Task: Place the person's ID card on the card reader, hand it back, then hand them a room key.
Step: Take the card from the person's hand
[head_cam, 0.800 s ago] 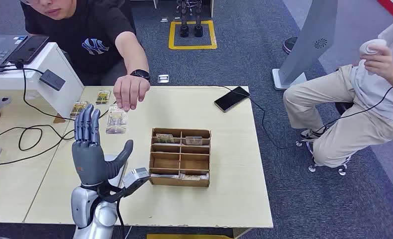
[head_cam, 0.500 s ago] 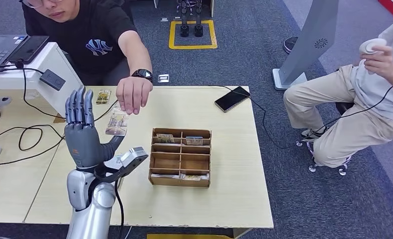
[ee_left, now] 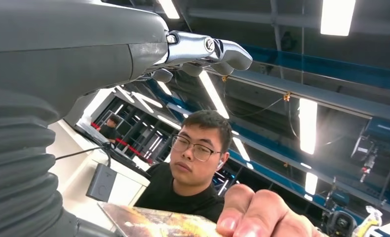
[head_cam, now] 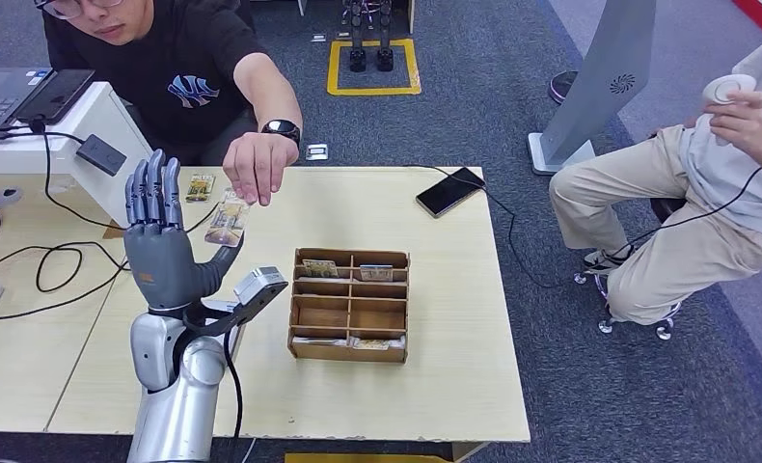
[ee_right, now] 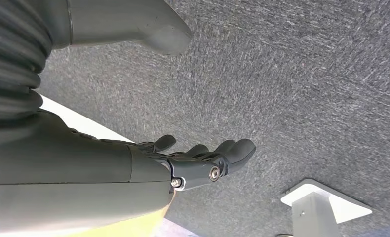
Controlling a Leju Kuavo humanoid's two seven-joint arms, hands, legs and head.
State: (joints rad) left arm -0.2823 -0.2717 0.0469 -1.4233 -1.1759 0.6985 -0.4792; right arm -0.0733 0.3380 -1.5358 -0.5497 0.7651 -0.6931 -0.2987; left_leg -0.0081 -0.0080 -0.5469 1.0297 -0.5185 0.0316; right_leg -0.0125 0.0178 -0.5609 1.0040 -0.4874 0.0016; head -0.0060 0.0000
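The robot's left hand [head_cam: 168, 258] was raised above the left side of the desk [head_cam: 454, 289], palm turned down and away, its fingers [head_cam: 152, 198] straight, close together and pointing toward the far edge, with the thumb spread out to the right. It held nothing. A person in a black shirt sat beyond the far-left corner of the desk, and the person's hand [head_cam: 255, 166] reached over the desk edge, pinching the ID card [head_cam: 227, 221] by its far end. The card hung tilted just right of the robot's fingers and above its thumb; whether card and thumb touched could not be told. In the left wrist view the card [ee_left: 158, 223] sat close under the camera with the person's fingertips [ee_left: 254, 212] on it.

The right hand [ee_right: 203, 158] hung over grey carpet, fingers loosely extended and apart, holding nothing.

A wooden divided tray [head_cam: 350, 304] stood near the middle of the desk, with cards in its far and near compartments. A dark phone [head_cam: 449, 191] lay at the far right of the desk. Two small packets [head_cam: 201, 186] lay at the far-left edge. A second person sat to the right, off the desk.
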